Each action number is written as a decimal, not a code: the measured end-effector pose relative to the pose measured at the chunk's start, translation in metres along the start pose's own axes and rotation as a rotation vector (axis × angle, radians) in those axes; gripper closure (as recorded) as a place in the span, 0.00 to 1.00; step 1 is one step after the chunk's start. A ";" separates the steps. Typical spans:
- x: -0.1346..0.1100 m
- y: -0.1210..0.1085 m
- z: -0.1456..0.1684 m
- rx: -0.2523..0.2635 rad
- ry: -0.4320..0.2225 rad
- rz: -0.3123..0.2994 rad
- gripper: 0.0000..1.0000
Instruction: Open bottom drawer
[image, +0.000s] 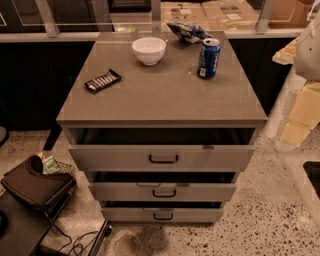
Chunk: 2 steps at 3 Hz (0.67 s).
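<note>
A grey cabinet has three drawers stacked in its front. The bottom drawer is the slimmest front, lowest of the three, with a small dark bar handle. A thin dark gap shows above its front. The middle drawer and the top drawer also show dark gaps above their fronts. My gripper is partly in view. Only pale parts of it show at the right edge, well to the right of the drawers and apart from them.
On the cabinet top stand a white bowl, a blue can, a dark snack bar and a chip bag. A dark bag and wire basket sit on the floor at the left, with cables near the cabinet's foot.
</note>
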<state>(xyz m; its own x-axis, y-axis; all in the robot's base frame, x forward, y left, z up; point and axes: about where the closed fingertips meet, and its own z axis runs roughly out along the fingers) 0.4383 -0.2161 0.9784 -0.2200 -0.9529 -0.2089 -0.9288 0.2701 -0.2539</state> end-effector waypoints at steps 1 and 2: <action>0.000 0.000 0.000 0.000 0.000 0.000 0.00; 0.001 0.001 0.009 0.026 0.039 -0.010 0.00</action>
<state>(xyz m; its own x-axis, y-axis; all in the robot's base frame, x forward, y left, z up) 0.4400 -0.2155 0.9695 -0.2225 -0.9602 -0.1689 -0.9230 0.2633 -0.2806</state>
